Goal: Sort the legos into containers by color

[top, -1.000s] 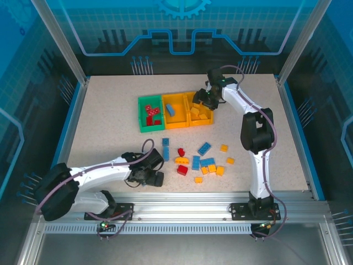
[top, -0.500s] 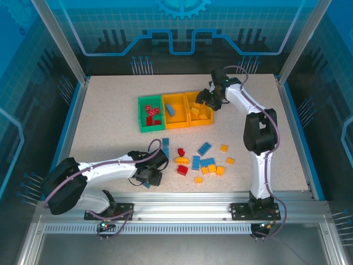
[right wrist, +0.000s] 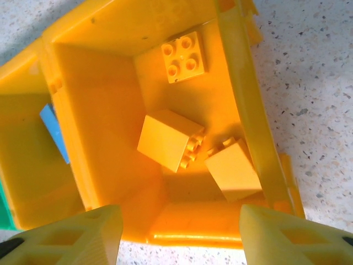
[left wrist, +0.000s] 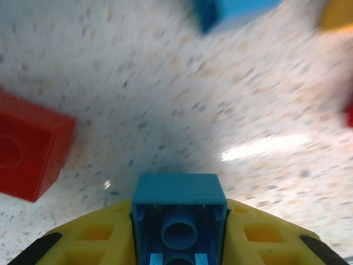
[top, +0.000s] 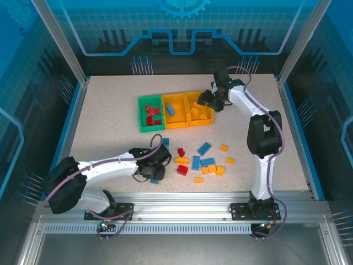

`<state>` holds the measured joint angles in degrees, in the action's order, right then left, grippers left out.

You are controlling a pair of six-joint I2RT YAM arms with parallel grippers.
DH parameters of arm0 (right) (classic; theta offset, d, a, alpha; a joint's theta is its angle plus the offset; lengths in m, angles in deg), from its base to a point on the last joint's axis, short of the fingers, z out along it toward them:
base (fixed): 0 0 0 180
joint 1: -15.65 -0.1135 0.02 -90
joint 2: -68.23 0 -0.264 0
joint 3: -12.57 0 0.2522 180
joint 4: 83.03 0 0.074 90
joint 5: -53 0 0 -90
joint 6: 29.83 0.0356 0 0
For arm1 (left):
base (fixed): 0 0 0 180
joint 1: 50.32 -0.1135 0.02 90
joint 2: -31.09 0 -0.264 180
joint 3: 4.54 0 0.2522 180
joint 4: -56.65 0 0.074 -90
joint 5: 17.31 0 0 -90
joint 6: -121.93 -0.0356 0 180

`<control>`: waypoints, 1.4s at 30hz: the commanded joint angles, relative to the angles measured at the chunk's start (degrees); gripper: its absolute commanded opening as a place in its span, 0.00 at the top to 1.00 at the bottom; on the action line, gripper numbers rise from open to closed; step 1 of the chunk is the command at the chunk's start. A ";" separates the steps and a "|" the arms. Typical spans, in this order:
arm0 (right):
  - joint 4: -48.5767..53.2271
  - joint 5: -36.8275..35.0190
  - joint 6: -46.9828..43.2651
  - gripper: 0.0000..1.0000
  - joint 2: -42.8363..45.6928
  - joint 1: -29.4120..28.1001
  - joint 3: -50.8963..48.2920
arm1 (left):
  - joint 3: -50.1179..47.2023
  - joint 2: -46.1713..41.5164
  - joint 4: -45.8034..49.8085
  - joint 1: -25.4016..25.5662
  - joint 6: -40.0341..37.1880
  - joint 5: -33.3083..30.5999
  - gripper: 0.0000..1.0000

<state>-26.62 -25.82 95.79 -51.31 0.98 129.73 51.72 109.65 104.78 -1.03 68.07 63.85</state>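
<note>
Left wrist view has the blue brick (left wrist: 179, 193) right up close. It is pinched end-on between the yellow fingers (left wrist: 94, 237), its hollow underside and round tube facing the lens, held clear of the speckled counter (left wrist: 182, 110). A red brick (left wrist: 27, 149) lies on the counter off to one side.

From above, the left claw (top: 154, 178) sits near the front edge, clenched on that brick, just left of the loose pile (top: 205, 163). A second ago no blue showed at that claw. Now the brick pokes out of it and the wrist has swung toward the pile, so I'd say the pick is done and the carry is beginning. The smear in the wrist picture fits an arm on the move.

Its home looks to be the middle bin (top: 177, 118), where one blue piece (top: 170, 109) already lies. The green bin (top: 150, 128) beside it holds reds.

Over at the right bin (right wrist: 99, 110), three yellow bricks (right wrist: 168, 141) rest inside. The right claw (right wrist: 179, 237) is released, fingers wide apart, and has drifted toward the bin's right side. That drop looks finished.
</note>
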 commanded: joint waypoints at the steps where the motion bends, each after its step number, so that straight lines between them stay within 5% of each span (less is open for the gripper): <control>1: -0.70 -0.29 -2.50 0.41 5.65 0.09 -2.18 | 5.74 -2.76 -1.24 -0.21 1.57 -2.45 0.71; 6: -2.16 -1.75 -3.84 0.41 10.26 0.79 -8.95 | 12.73 -0.22 -8.37 -6.60 -1.58 0.37 0.70; 13: -4.89 -3.09 -5.00 0.40 17.02 1.00 -20.60 | 33.37 17.39 -8.09 -16.01 -8.44 7.87 0.69; 21: -3.36 -5.19 -3.76 0.40 21.89 0.51 -30.43 | 56.15 37.04 -0.96 -20.44 -9.71 10.11 0.69; 28: 0.40 -7.40 -2.00 0.40 24.26 0.41 -35.68 | 61.57 42.22 -0.36 -23.18 -8.81 7.90 0.65; 36: 0.94 -4.06 2.02 0.39 24.45 -0.56 -38.33 | 63.90 43.79 -0.62 -23.83 -9.62 8.19 0.47; 42: 0.29 -2.04 7.83 0.35 21.64 -5.15 -37.02 | 60.71 38.87 -2.09 -23.69 -8.06 8.52 0.17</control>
<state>-26.86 -30.24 99.44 -28.39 -2.63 91.93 113.55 152.58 103.08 -24.65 59.22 72.11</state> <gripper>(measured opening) 0.648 0.816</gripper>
